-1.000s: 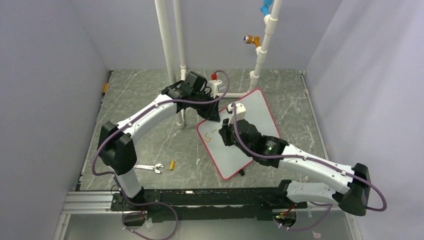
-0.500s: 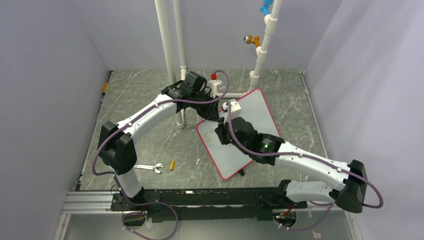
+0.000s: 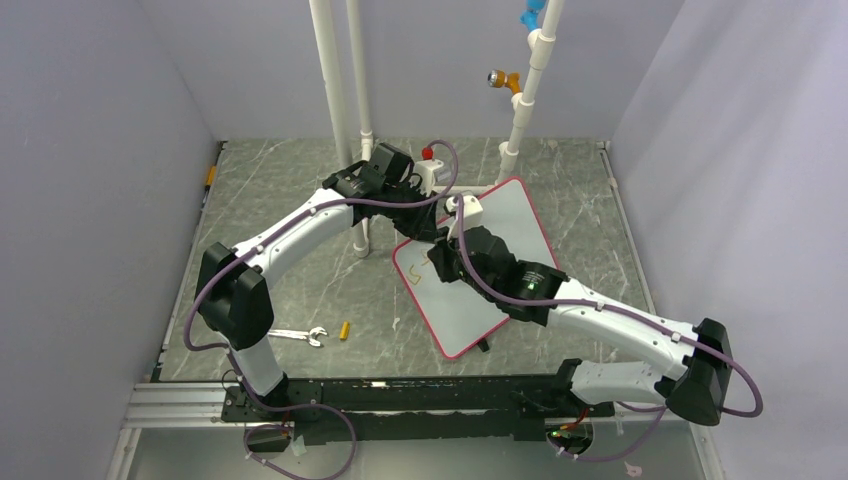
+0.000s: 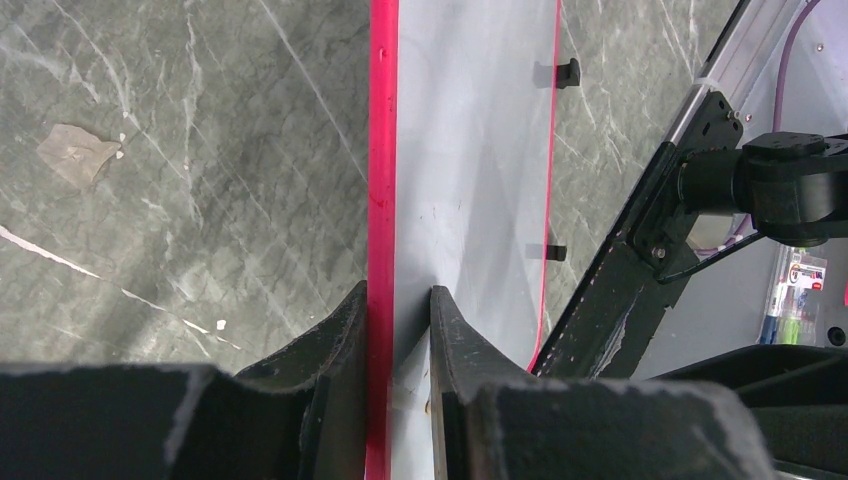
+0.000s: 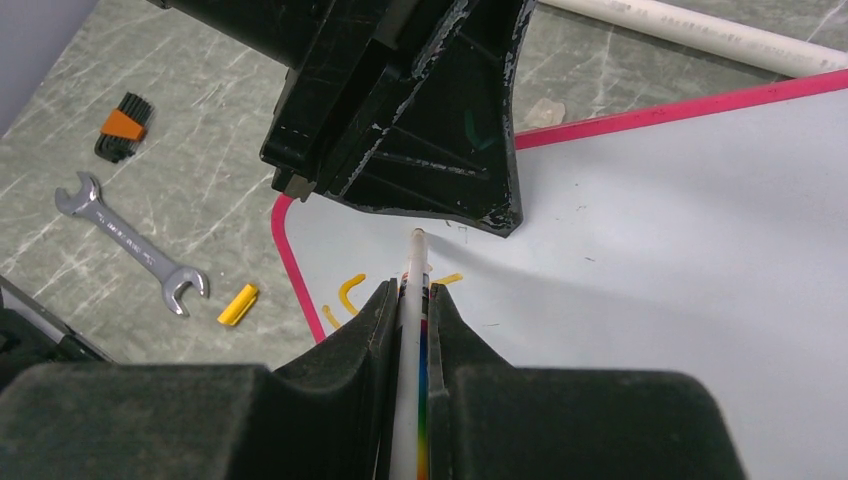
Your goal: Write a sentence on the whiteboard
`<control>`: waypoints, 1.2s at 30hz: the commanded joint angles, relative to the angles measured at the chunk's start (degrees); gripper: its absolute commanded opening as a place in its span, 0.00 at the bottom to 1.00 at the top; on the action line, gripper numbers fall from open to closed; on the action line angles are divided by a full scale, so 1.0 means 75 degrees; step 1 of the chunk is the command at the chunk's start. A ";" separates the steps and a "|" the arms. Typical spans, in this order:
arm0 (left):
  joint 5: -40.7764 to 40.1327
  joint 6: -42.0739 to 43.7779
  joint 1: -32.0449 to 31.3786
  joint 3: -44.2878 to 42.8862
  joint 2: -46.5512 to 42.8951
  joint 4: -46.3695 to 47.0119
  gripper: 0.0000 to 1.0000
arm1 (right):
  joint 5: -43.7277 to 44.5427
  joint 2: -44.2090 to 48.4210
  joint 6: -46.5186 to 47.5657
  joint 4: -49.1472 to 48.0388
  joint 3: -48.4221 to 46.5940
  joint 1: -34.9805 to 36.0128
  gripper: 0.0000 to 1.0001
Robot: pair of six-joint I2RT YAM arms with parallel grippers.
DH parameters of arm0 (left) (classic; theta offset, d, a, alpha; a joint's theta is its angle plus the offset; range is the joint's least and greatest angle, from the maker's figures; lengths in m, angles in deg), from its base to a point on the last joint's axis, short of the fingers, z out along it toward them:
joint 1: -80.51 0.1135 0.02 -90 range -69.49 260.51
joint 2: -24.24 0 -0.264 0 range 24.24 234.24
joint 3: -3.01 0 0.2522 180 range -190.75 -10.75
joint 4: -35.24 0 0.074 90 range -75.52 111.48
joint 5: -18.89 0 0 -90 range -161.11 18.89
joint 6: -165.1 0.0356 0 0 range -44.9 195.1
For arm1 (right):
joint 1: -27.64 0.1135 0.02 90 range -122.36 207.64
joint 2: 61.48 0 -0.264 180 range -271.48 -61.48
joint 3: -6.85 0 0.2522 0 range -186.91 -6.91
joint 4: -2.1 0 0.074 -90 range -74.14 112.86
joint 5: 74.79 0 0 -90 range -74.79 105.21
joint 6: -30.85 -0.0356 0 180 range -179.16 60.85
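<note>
The whiteboard, white with a red-pink rim, lies tilted on the table. My left gripper is shut on its far-left edge, with the rim between the jaws in the left wrist view. My right gripper is shut on a white marker with a rainbow stripe. The marker's tip rests on the board just below the left gripper's fingers. A few orange-yellow strokes of the sentence show near the board's corner. They also show in the top view. No whole word can be read.
A wrench and a yellow cap lie on the table left of the board. A hex key set lies further left. White pipes stand at the back. Two black pieces stick out from under the board's near edge.
My right gripper with the marker has moved up and left across the board, closer to the left gripper. The left gripper and the board have stayed put.
</note>
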 commanded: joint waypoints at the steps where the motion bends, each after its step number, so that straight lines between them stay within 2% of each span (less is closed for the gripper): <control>1: -0.0296 0.0293 -0.0083 -0.0076 -0.0342 0.0208 0.00 | -0.0243 0.0045 -0.0166 0.0009 0.0233 -0.0072 0.00; 22: -0.0309 0.0293 -0.0082 -0.0075 -0.0398 0.0207 0.00 | -0.0333 0.0729 -0.0721 0.0635 0.1244 -0.0066 0.00; 36: -0.0297 0.0293 -0.0073 -0.0060 -0.0427 0.0214 0.00 | 0.0247 0.0553 -0.0538 0.0964 0.0727 -0.0078 0.00</control>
